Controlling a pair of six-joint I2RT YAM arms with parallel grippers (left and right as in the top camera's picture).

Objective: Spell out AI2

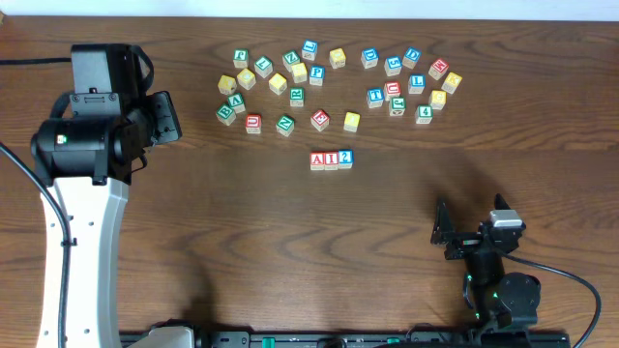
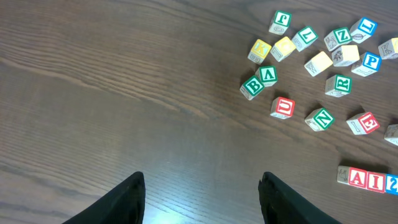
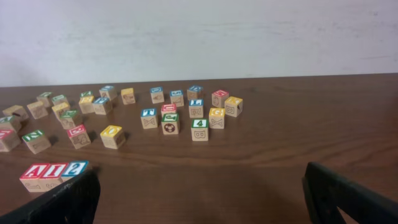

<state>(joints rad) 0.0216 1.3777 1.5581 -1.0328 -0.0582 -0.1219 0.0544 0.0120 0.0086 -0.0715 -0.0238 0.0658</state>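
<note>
Three wooden blocks stand touching in a row on the table: a red A (image 1: 317, 160), a red I (image 1: 332, 160) and a blue 2 (image 1: 346, 159). The A (image 3: 33, 176), I (image 3: 55, 173) and 2 (image 3: 75, 169) also show at the lower left of the right wrist view. The A (image 2: 357, 178) and I (image 2: 375, 181) show at the right edge of the left wrist view. My left gripper (image 2: 202, 196) is open and empty, over bare table far left of the row. My right gripper (image 3: 202, 193) is open and empty, low near the front right (image 1: 455, 232).
Several loose letter blocks lie scattered behind the row, in a left cluster (image 1: 271, 82) and a right cluster (image 1: 406, 82). The left arm's white body (image 1: 82, 193) stands at the table's left side. A black cable (image 1: 571, 275) runs at the front right.
</note>
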